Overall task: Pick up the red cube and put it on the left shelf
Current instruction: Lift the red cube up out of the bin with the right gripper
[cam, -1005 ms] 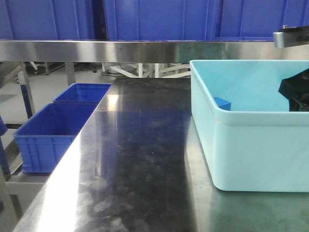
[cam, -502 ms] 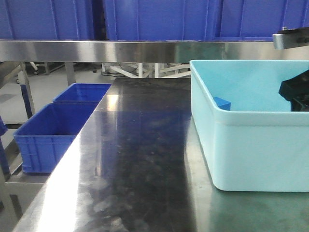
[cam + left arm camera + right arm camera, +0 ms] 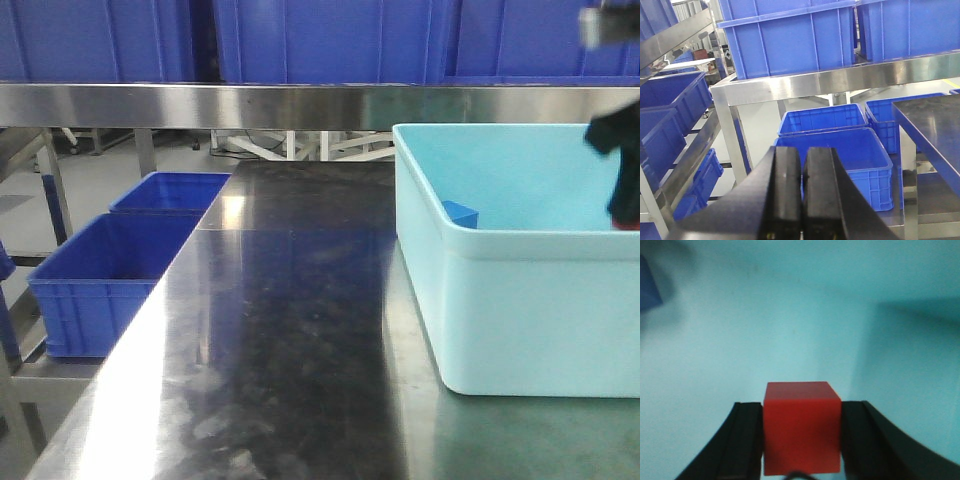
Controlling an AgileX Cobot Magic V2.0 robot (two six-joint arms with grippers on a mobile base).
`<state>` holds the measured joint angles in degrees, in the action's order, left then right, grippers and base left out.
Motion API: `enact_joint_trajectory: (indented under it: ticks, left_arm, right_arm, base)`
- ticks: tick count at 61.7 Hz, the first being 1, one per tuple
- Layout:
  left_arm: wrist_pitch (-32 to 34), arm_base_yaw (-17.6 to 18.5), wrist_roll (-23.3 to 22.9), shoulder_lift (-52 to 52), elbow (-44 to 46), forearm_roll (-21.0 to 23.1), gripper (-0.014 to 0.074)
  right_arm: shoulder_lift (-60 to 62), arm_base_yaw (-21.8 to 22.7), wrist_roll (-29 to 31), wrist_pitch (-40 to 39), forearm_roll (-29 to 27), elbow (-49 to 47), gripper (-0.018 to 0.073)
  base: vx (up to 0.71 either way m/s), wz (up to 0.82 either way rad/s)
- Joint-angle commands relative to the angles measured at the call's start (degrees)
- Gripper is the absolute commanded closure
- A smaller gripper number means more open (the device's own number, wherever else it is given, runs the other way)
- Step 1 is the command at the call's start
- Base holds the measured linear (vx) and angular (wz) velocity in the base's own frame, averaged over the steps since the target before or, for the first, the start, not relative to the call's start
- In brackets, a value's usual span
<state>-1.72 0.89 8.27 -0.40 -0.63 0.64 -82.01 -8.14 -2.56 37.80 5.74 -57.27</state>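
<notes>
The red cube is clamped between my right gripper's two black fingers, above the floor of the light cyan bin. In the front view the right gripper hangs over the bin's right part at the frame edge, with a sliver of red at its tip. My left gripper is shut and empty, off the table's left side. The left shelf shows as a steel front rail carrying big blue crates; the rail also crosses the top of the front view.
A small blue block lies in the bin's left corner and shows in the right wrist view. The dark steel table carries the bin. Lower blue crates stand left of the table and below the left gripper.
My right gripper has risen slightly, still low in the bin. The bin, the blue block and the crates have not moved.
</notes>
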Motion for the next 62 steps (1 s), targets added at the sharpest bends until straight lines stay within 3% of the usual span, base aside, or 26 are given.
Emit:
enact_joint_trajectory:
  ticks: [1, 16, 33, 50, 62]
  left_arm:
    - [5.2, 0.3, 0.0, 0.4, -1.3, 0.3, 0.0491]
    - [5.2, 0.3, 0.0, 0.4, -1.3, 0.3, 0.0491]
    - [5.2, 0.3, 0.0, 0.4, -1.3, 0.3, 0.0491]
    - [5.2, 0.3, 0.0, 0.4, -1.3, 0.3, 0.0491]
    - [5.2, 0.3, 0.0, 0.4, -1.3, 0.3, 0.0491]
  right_arm:
    - [7.4, 0.0, 0.1, -7.1, 1.0, -1.7, 0.05]
    - [21.4, 0.0, 0.1, -15.2, 1.0, -0.3, 0.05]
    - [39.2, 3.8, 0.1, -26.0, 1.1, 12.8, 0.05]
    - [53.4, 4.9, 0.1, -26.3, 1.1, 24.7, 0.05]
    - [57.3, 4.9, 0.1, -26.1, 1.1, 28.0, 0.05]
  base:
    - [0.0, 0.0]
    - [0.0, 0.0]
    - [0.0, 0.0]
    - [0.0, 0.0]
    - [0.0, 0.0]
